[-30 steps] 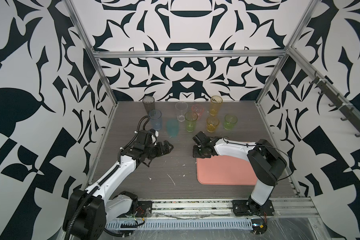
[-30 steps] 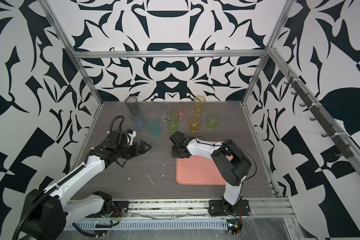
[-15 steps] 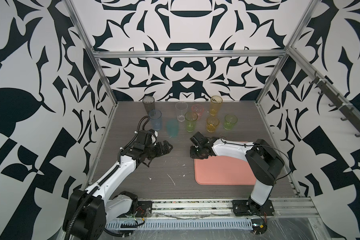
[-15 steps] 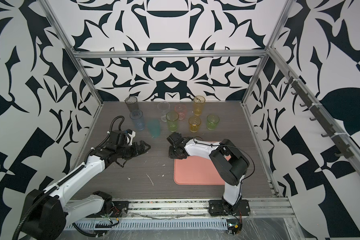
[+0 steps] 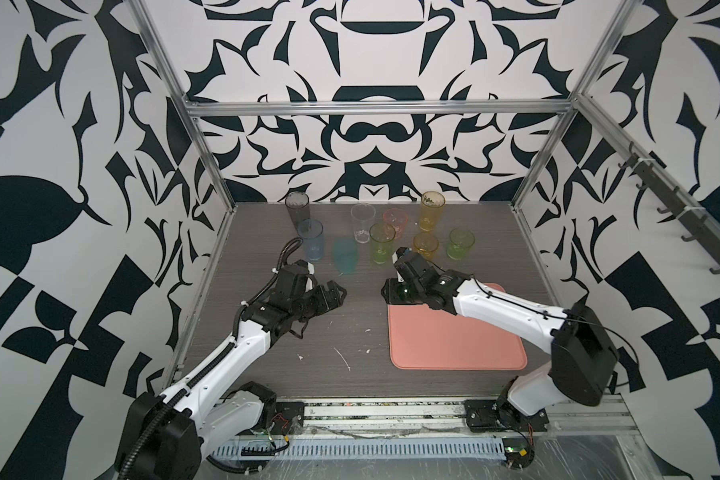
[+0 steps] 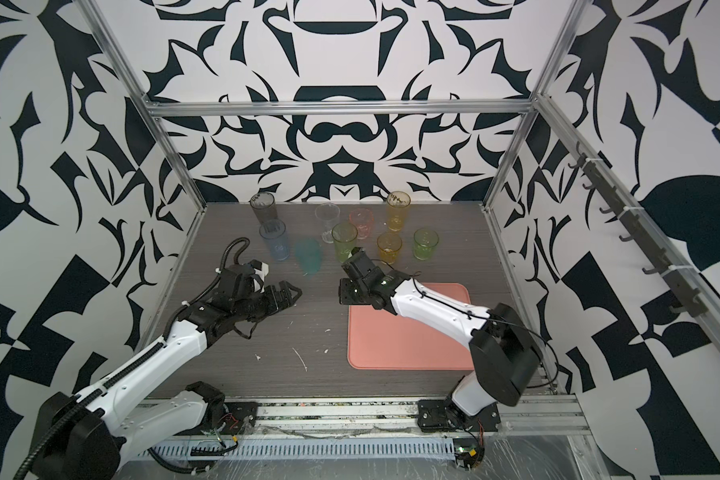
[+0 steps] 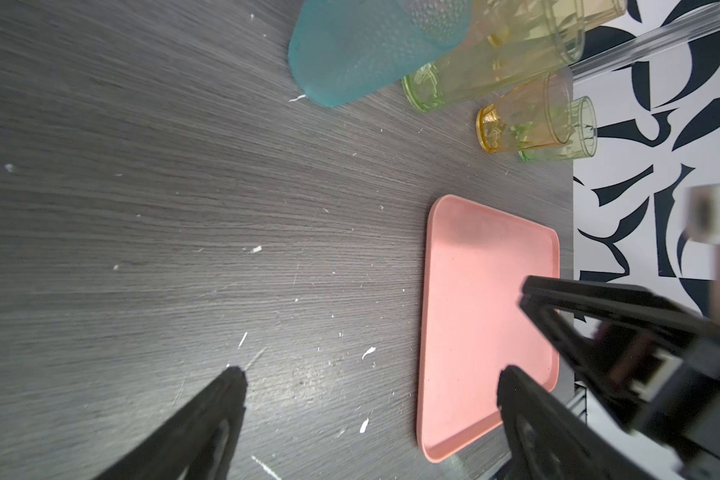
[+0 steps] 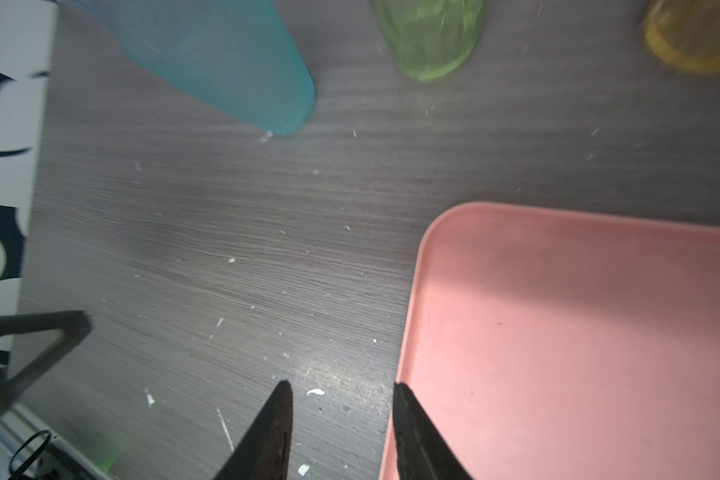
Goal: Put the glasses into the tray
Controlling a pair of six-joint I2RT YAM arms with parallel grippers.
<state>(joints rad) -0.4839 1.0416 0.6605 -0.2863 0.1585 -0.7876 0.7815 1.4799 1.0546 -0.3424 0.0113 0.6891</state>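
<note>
Several translucent glasses stand at the back of the table in both top views: smoky grey [image 5: 297, 208], blue [image 5: 311, 240], teal [image 5: 344, 256], clear [image 5: 362, 222], pink [image 5: 395, 221], two green [image 5: 382, 243] and two amber [image 5: 432, 210]. The salmon-pink tray [image 5: 454, 345] lies bare at the front right. My right gripper [image 5: 395, 293] hangs over the tray's far left corner, open, with one fingertip above the rim [image 8: 412, 332] and nothing between the jaws. Left of it, my left gripper [image 5: 338, 296] stands wide open and holds nothing, just in front of the teal glass [image 7: 362, 50].
White flecks and scratches [image 5: 344, 359] mark the dark wood tabletop. Metal frame posts [image 5: 208, 166] and patterned walls close in the left, back and right sides. A rail [image 5: 391, 409] with both arm bases runs along the front edge.
The right gripper slid a little to the left, the tray shifting with it, and its jaws have parted from shut. The left arm has barely moved.
</note>
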